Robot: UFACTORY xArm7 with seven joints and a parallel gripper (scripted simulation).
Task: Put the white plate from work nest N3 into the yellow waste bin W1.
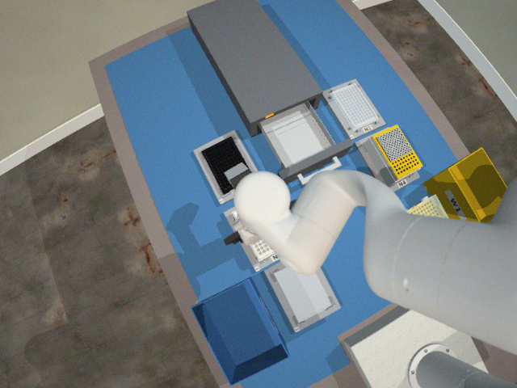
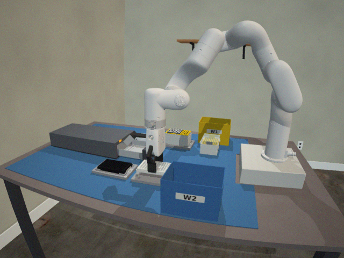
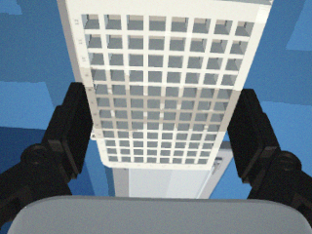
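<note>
The white well plate [image 3: 166, 85] is between the black fingers of my gripper [image 3: 162, 103], which is shut on its two long sides. It hangs a little above the grey nest N3 [image 3: 171, 181]. In the exterior view the gripper [image 2: 151, 162] holds the plate [image 2: 157, 166] low over the nest [image 2: 145, 177], just behind the blue bin. From above, the arm hides most of the plate [image 1: 262, 249]. The yellow bin W1 [image 1: 469, 183] stands upright at the far right of the mat; it also shows in the exterior view [image 2: 214, 129].
The blue bin W2 [image 2: 192, 190] stands right in front of the nest. A black plate [image 1: 223, 165] lies in the neighbouring nest. The grey cooler [image 1: 254, 62] has its drawer [image 1: 298, 140] out. The yellow-lidded tip box [image 1: 397, 152] and a small tip rack [image 2: 210, 143] stand near W1.
</note>
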